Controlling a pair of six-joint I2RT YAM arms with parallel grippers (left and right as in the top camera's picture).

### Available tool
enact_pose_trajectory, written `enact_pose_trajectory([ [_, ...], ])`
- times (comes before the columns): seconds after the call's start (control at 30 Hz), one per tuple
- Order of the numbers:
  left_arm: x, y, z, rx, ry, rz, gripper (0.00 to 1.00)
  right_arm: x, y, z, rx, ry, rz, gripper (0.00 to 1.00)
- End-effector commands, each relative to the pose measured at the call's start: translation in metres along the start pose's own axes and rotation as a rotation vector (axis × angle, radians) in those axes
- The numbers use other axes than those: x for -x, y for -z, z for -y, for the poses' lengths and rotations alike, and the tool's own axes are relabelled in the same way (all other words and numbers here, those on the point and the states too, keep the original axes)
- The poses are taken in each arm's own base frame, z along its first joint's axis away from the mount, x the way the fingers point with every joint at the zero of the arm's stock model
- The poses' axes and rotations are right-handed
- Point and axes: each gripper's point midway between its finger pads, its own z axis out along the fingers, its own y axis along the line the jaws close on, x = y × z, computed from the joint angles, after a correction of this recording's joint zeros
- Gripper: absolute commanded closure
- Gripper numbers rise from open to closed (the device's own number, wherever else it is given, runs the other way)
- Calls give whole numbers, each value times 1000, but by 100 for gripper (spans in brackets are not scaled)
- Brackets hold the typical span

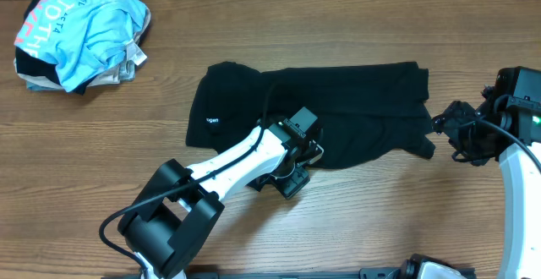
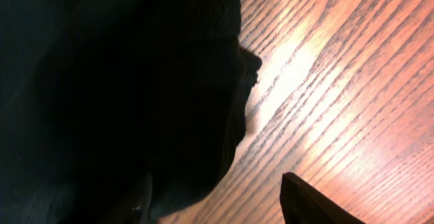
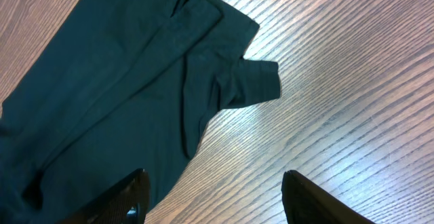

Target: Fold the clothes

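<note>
Black polo shirt (image 1: 355,110) lies stretched sideways across the middle of the wooden table (image 1: 101,161), gathered into a long band with folds running along it.

Nearest the robot, the left arm reaches in from the table's front edge and puts the left gripper (image 1: 292,176) at the shirt's near hem. In the left wrist view its fingers (image 2: 308,203) stand apart. Dark cloth fills the side by one finger and bare wood lies by the other, with the cloth's edge running between them. They are closing but hold nothing yet.

On the robot's right, the right gripper (image 1: 441,127) sits just beside the shirt's right end. Its two fingers (image 3: 129,197) are spread wide, one over the cloth and one over the wood, and they hold nothing. They do not touch the fabric. Just ahead of them a short sleeve (image 3: 254,81) juts out flat onto the table.

Farther off, towards the shirt's bunched left end, a small white logo (image 1: 211,119) shows on the fabric.

At the far left corner, well apart from the shirt, a light-blue T-shirt (image 1: 84,21) with pink and white lettering tops a heap of other clothes (image 1: 122,66).
</note>
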Motion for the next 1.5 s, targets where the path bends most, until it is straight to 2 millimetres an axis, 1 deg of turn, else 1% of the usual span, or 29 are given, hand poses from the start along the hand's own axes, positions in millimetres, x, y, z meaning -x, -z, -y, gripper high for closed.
enact_pose_trajectory([
  [0.0, -6, -7, 0, -12, -15, -16, 42, 1, 1, 0, -4, 3, 11, 34],
  [0.1, -6, -9, -1, -12, -13, -12, 46, 2, 1, 0, -4, 3, 12, 34],
  [0.2, -8, -13, -1, -12, -6, -13, 51, 2, 1, 0, -3, 3, 13, 34],
  [0.23, -10, -15, -1, -12, 3, -16, 55, 2, 1, 0, -3, 3, 13, 34],
  [0.3, -15, -17, -1, -12, 35, -31, 64, 2, 1, 0, -4, 3, 12, 34],
  [0.37, -23, -17, -2, -10, 78, -61, 80, 1, 1, 1, -5, 3, 9, 34],
  [0.47, -40, -7, -7, 15, 183, -147, 94, -4, 0, 3, -14, 0, -9, 34],
  [0.5, -45, 0, -9, 13, 210, -177, 96, -5, 0, 4, -17, -1, -15, 34],
  [0.57, -54, 19, -11, 10, 261, -239, 96, -8, -1, 5, -23, -3, -30, 34],
  [0.67, -57, 48, -15, -1, 301, -285, 96, -11, -4, 7, -33, -6, -48, 34],
  [0.73, -53, 64, -18, -11, 320, -282, 96, -13, -10, 8, -41, -16, -67, 36],
  [0.8, -46, 78, -16, -38, 334, -268, 96, -20, -19, 13, -59, -40, -103, 40],
  [0.9, -37, 92, -16, -60, 345, -237, 96, -42, -38, 19, -74, -49, -199, 47],
  [0.97, -33, 95, -17, -58, 344, -219, 96, -61, -53, 22, -87, -43, -266, 50],
  [1.1, -29, 95, -18, -57, 342, -204, 96, -91, -77, 28, -115, -59, -328, 50],
  [1.2, -30, 95, -18, -56, 343, -205, 96, -101, -91, 30, -117, -65, -328, 50],
  [1.27, -30, 95, -20, -47, 344, -205, 96, -103, -102, 32, -117, -79, -307, 50],
  [1.33, -30, 95, -23, -36, 344, -206, 96, -102, -112, 36, -127, -102, -271, 50],
  [1.47, -33, 95, -33, 28, 381, -211, 96, -99, -127, 41, -131, -114, -224, 51],
])
